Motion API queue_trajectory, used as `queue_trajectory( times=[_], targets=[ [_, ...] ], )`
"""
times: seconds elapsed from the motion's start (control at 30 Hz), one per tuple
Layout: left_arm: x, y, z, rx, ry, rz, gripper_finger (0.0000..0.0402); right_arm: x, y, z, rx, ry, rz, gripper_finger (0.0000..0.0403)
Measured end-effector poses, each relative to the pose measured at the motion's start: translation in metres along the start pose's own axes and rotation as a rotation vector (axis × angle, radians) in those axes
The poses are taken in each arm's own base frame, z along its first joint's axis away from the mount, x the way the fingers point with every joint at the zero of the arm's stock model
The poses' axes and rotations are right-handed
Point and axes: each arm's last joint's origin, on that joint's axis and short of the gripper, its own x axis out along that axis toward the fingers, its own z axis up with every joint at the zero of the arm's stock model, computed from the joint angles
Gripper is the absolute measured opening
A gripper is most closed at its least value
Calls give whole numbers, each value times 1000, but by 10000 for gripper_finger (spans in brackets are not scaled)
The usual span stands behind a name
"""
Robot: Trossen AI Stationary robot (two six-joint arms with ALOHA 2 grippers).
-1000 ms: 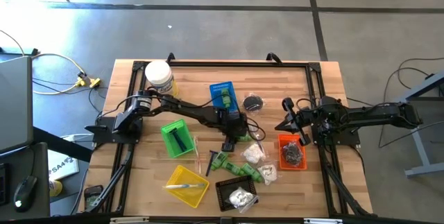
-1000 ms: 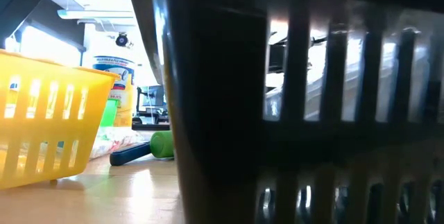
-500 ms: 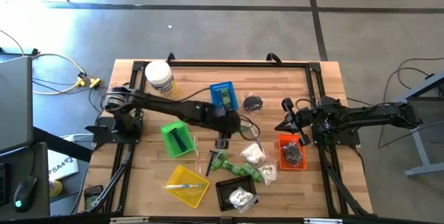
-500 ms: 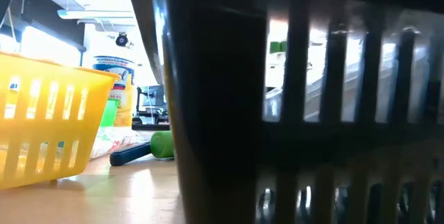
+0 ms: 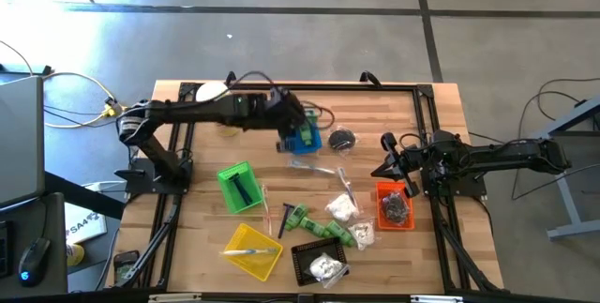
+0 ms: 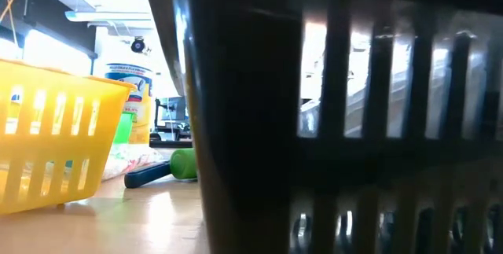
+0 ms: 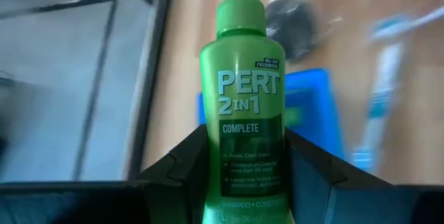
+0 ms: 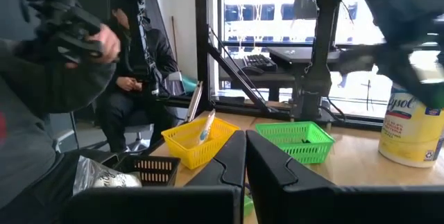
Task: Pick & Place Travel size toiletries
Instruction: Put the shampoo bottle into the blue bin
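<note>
- Left hand [image 7: 243,182] grips a green shampoo bottle [image 7: 243,113] between its two dark fingers, cap pointing away from the wrist, long axis in line with the arm's reach.
- Seen from above, that hand [image 5: 289,132] hangs over the blue basket [image 5: 307,138] near the worktop's [image 5: 427,261] far edge, so the bottle sits directly above it; the hand is still high and must come down before release.
- Right hand [image 5: 389,158], fingers pressed together and holding nothing, waits at the right side beside the orange basket [image 5: 394,204], much farther from the blue one.
- More green bottles [image 5: 323,228] and white packets [image 5: 342,207] lie loose mid-worktop, between the arms.
</note>
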Motion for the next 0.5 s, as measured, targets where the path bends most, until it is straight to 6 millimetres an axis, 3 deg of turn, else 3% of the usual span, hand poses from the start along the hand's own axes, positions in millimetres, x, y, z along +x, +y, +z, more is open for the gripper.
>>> queue_trajectory(
  times=[0.23,0.5],
  targets=[
    [38,17,-15,429,141,-10,134,0,0,0,-1,-2,-4,5],
    [73,3,-21,863,122,-191,125,0,0,0,-3,1,-4,5]
  ],
)
